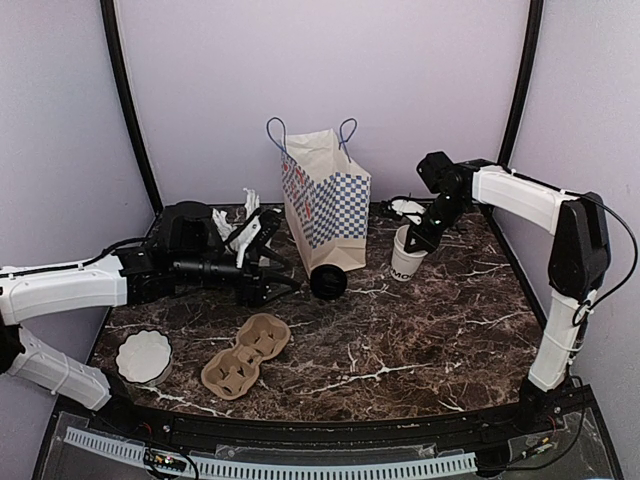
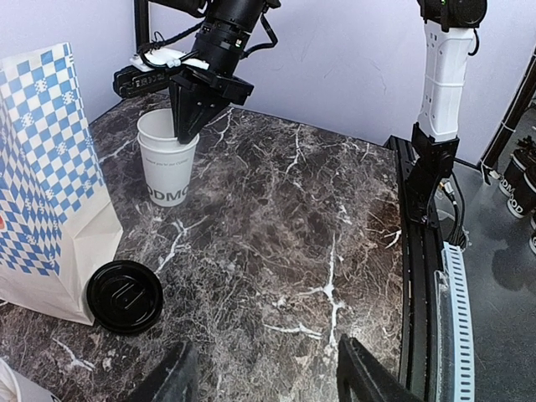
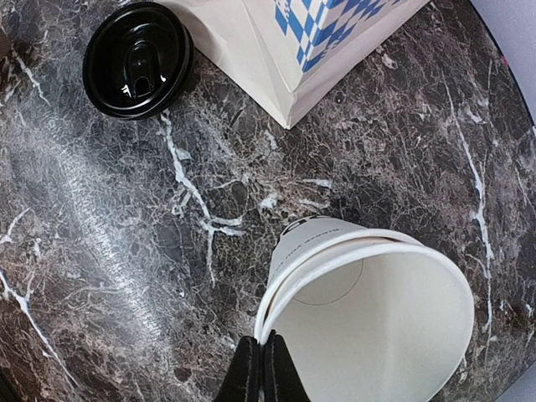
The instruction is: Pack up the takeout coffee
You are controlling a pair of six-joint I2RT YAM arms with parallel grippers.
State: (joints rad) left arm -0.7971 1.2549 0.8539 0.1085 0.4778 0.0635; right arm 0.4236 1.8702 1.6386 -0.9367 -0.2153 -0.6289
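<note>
A white paper cup (image 1: 407, 258) with black lettering stands open, without a lid, right of the checked bag. In the right wrist view (image 3: 377, 335) it shows two rims, one nested inside the other. My right gripper (image 1: 421, 238) is shut on the cup's near rim, one finger inside and one outside (image 3: 260, 368); this also shows in the left wrist view (image 2: 188, 126). One black lid (image 1: 328, 282) lies flat on the table against the bag's base (image 3: 136, 59). My left gripper (image 1: 278, 262) is open and empty, raised over the table left of the lid (image 2: 264, 377).
A blue-and-white checked paper bag (image 1: 325, 200) stands open at the back centre. A brown pulp cup carrier (image 1: 245, 352) and a white scalloped dish (image 1: 143, 357) lie at the front left.
</note>
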